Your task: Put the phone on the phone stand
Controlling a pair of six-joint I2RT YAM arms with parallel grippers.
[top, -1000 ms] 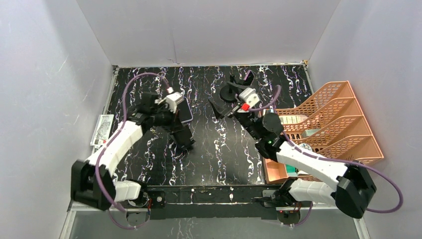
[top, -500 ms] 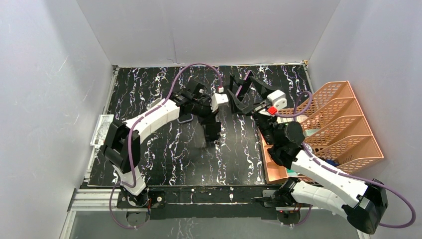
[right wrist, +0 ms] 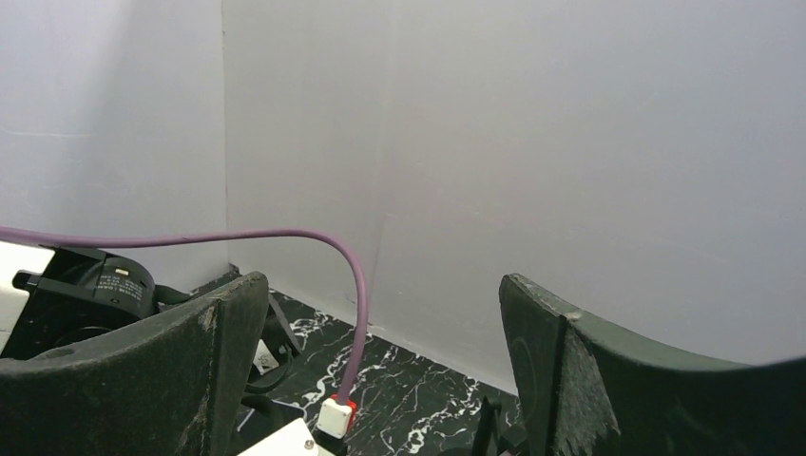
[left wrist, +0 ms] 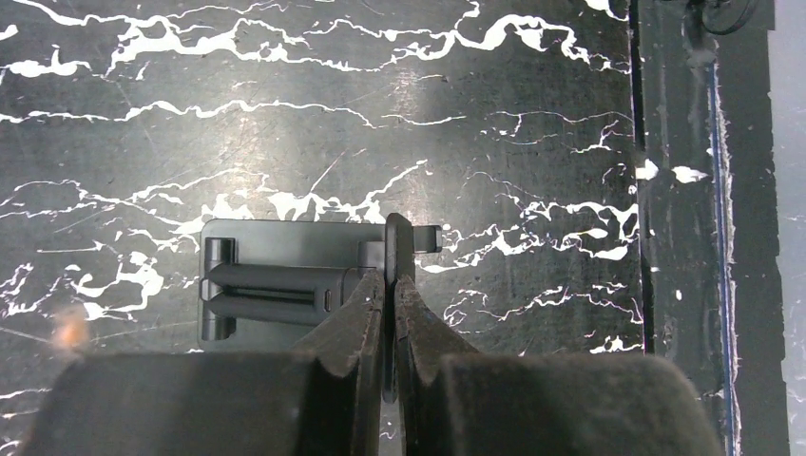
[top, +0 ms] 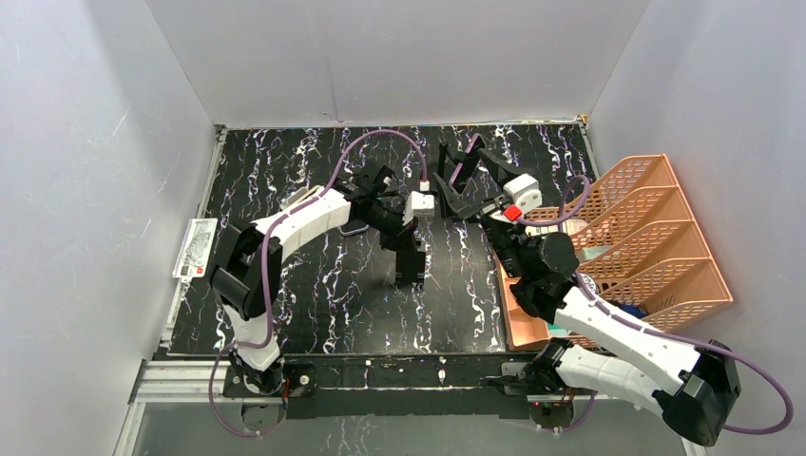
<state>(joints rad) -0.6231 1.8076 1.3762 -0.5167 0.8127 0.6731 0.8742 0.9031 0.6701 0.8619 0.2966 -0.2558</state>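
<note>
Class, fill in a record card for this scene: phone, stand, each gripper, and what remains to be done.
phone: flat on the table, partly hidden by the left arm
phone stand: on the table, centre
left gripper: shut on a thin upright part of the stand
right gripper: open, empty, facing the back wall
task status: phone not yet on the stand
</note>
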